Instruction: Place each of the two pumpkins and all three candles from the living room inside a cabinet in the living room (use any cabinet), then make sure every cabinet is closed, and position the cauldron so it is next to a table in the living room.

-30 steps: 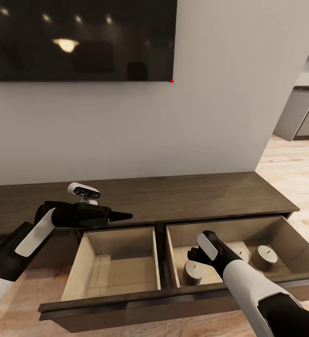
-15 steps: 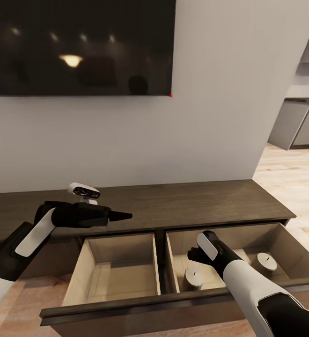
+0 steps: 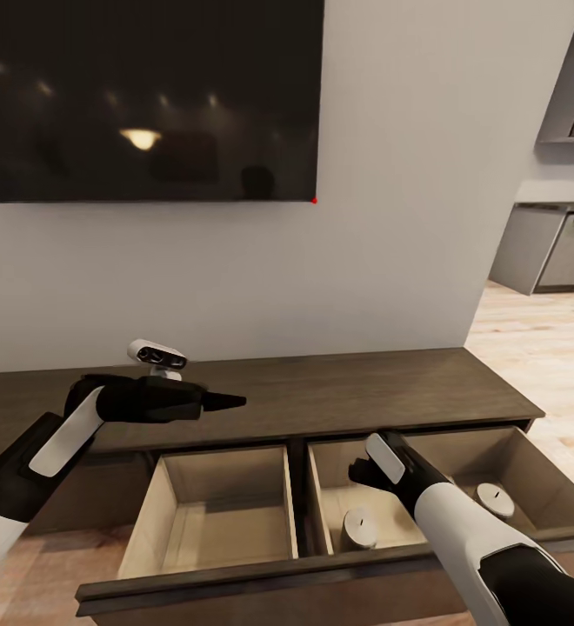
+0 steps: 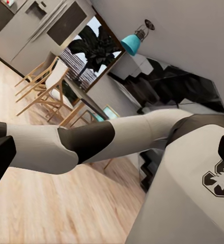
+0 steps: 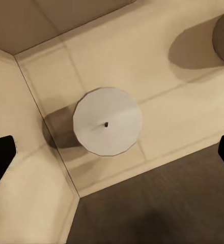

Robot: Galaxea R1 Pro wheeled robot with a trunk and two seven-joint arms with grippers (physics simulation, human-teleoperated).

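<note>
Right gripper (image 3: 363, 474) hangs over an open drawer, jaws spread wide and holding nothing; left gripper (image 3: 226, 402) spread wide above the cabinet (image 3: 365, 391) top, also holding nothing.

Two candles sit in the right-hand drawer (image 3: 543, 465): one (image 5: 107, 121) straight under the right gripper at lower centre of the head view, another (image 3: 494, 500) toward lower right; a third may hide behind the arm, I cannot tell; the risk, as I judge it, is the forearm catching the drawer's front edge or tipping a candle on the way out, or a hard shove shut toppling them; the left drawer (image 3: 217, 513) stands open too, with nothing visible in it, and could be forgotten; no pumpkins or cauldron here; dark wood top, pale drawer lining, a black screen (image 3: 148, 96) on the grey wall at upper left, wood floor (image 3: 539, 335) and kitchen units at right.
</note>
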